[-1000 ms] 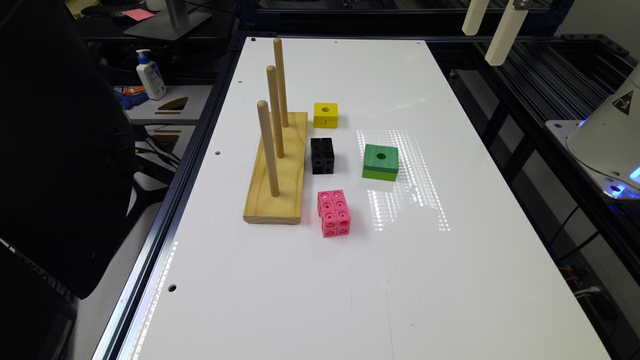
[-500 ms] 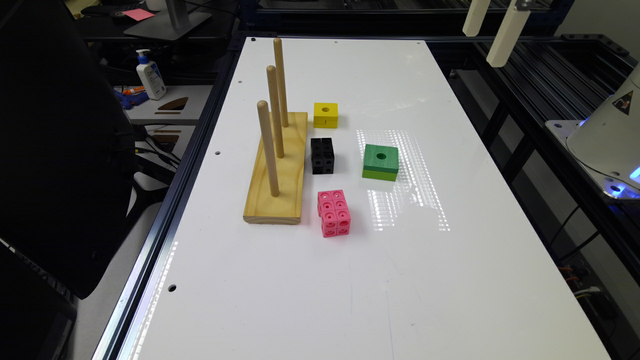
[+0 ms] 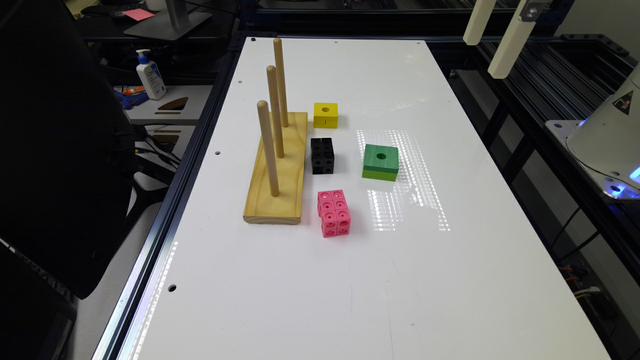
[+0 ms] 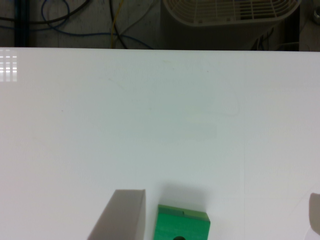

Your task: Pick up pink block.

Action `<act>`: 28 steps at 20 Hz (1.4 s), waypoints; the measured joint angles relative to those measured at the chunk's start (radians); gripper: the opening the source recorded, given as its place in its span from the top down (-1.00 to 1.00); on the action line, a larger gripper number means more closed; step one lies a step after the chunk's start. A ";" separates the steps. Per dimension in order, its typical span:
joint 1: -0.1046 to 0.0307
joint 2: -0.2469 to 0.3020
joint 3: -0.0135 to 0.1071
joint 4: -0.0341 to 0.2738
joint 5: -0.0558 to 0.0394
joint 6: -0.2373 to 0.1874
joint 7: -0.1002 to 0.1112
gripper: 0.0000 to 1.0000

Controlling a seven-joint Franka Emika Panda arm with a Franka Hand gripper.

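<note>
Beside the wooden peg base, pink block is sitting free; gripper is hanging jaws spread above green block, needing to recenter over pink, then descend.

Exterior looks down the table; both views share the green block.

Your wrist view cuts off the green block at the frame edge, and one gripper finger is cropped too.

Glossy white table; plastic pink block.
</note>
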 joint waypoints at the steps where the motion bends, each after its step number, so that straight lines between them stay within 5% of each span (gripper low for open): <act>1: 0.000 0.000 0.000 0.000 0.0000 0.000 0.000 -1.00; 8: 0.003 0.015 0.008 0.018 0.0098 0.007 0.003 -1.00; 21: 0.013 0.195 0.064 0.149 0.0134 0.046 0.069 -1.00; 28: 0.013 0.237 0.100 0.190 0.0164 0.046 0.103 -1.00</act>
